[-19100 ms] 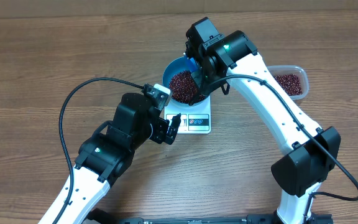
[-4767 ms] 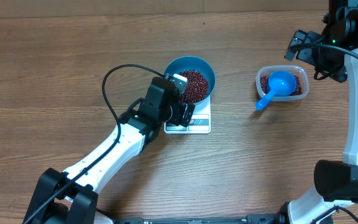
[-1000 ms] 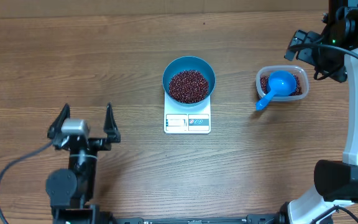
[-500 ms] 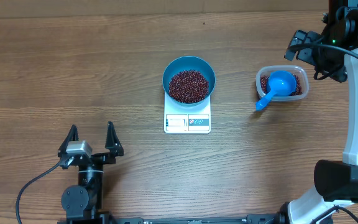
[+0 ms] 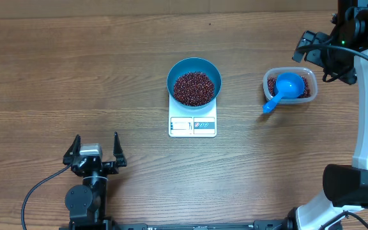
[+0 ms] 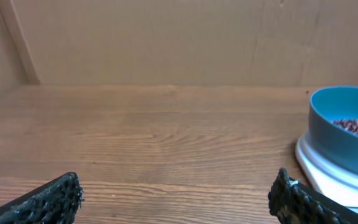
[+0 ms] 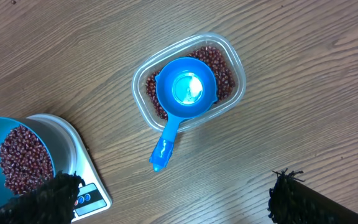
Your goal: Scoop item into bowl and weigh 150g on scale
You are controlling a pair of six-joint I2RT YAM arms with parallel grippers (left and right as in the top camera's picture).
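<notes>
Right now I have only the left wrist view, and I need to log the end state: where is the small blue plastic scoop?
Observer: The small blue plastic scoop lies in the clear plastic tub of red-brown beans, handle poking out over the rim.
Operator: Is anything gripping it?
Observer: No, the right fingers stand open, raised well clear of it.
Operator: Where am I parked?
Observer: Your left fingers are near the table's front edge, well apart from the flat white square scale.
</notes>
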